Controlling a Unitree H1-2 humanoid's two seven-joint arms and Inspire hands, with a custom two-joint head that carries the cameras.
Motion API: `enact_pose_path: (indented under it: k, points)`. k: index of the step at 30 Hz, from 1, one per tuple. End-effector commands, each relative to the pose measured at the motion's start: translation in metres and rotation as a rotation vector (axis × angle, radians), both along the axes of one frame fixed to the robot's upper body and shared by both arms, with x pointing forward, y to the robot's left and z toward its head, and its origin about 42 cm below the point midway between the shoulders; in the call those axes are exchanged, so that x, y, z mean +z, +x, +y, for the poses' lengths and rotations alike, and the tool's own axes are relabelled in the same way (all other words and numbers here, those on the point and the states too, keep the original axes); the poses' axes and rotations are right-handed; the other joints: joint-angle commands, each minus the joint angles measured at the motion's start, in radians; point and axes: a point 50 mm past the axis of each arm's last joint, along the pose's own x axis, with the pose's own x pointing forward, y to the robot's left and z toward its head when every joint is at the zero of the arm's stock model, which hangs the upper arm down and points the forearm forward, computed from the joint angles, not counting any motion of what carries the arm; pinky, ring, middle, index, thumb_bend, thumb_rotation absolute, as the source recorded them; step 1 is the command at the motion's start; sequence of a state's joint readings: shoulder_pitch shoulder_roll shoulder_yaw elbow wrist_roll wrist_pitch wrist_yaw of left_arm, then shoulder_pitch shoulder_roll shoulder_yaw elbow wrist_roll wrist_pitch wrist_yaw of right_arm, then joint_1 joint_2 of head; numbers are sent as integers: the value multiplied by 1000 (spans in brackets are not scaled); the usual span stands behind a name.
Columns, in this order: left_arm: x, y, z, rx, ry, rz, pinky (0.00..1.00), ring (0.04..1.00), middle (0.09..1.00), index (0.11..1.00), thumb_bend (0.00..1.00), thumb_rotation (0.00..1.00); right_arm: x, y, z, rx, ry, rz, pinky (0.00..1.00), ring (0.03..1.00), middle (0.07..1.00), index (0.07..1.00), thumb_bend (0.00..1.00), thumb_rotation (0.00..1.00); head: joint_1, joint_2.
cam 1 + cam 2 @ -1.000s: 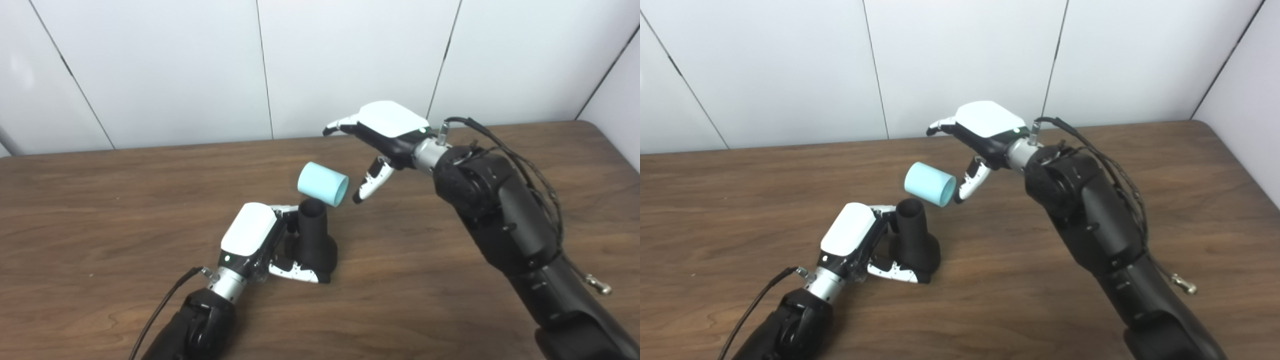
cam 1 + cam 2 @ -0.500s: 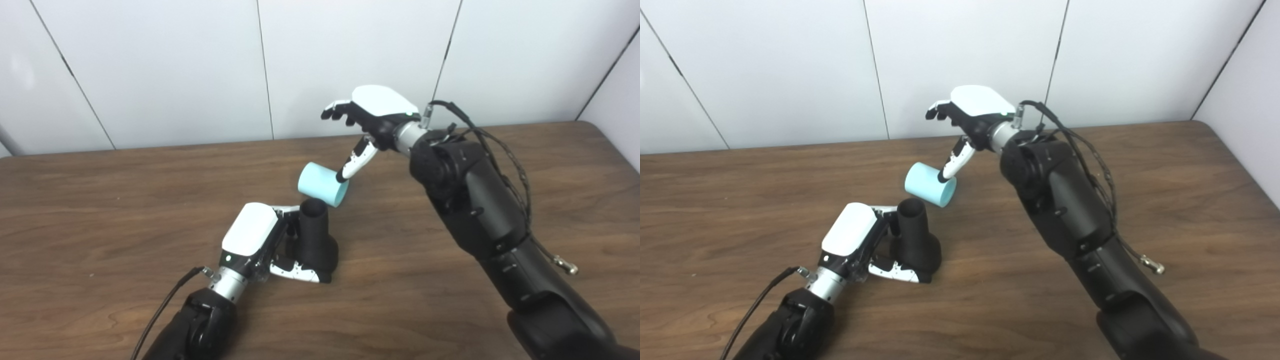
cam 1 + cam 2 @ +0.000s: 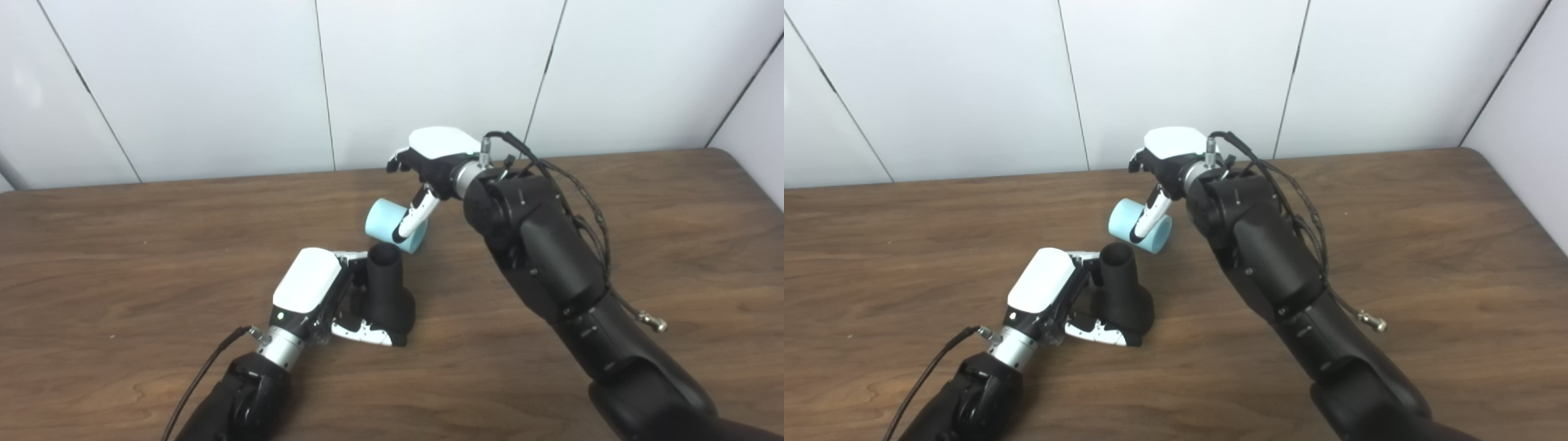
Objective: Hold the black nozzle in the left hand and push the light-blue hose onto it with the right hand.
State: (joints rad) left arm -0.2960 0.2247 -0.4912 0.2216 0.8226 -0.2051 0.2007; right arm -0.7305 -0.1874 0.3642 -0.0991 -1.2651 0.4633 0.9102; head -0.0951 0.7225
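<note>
A: Left hand [image 3: 306,288] — what pose does it take?

B: It lies low on the wooden bench [image 3: 122,245], white back upward, its arm entering from the lower left. The fingers [image 3: 361,331] wrap the flared base of the black nozzle [image 3: 386,288], which stands upright with its open mouth on top.

A: And the right hand [image 3: 438,156]?

B: The right arm reaches forward from the lower right, bent so that the hand hangs palm-down over the far side of the light-blue hose [image 3: 392,223]. The thumb slants down across the hose's near open end; the other fingers [image 3: 1139,160] curl beyond it, spread rather than closed. Whether any of them touches the hose cannot be told.

A: Where is the hose itself?

B: It lies on its side on the bench, just behind the nozzle's mouth and apart from it
</note>
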Motion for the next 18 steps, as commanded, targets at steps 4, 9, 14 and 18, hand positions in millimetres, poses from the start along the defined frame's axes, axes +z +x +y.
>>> enact_pose_path:
  k: [4,9,14,18]
  points:
    - [-83,-59,-1,10,96,274,369,466,459,492,478,0,24,3,9,-15,-3,-86,540,780,838,819,869,350,0,3]
    - [-81,-59,-2,9,93,273,354,450,449,498,476,0,18,1,14,-8,-10,-73,541,785,846,848,857,368,-2,3]
    - [-81,-60,-2,6,94,270,341,439,445,504,475,0,13,2,18,-9,-1,-62,551,801,853,864,842,374,-1,3]
    - [-81,-60,-2,4,94,269,345,441,441,503,475,0,11,4,18,-6,10,-67,560,810,853,870,826,365,-2,4]
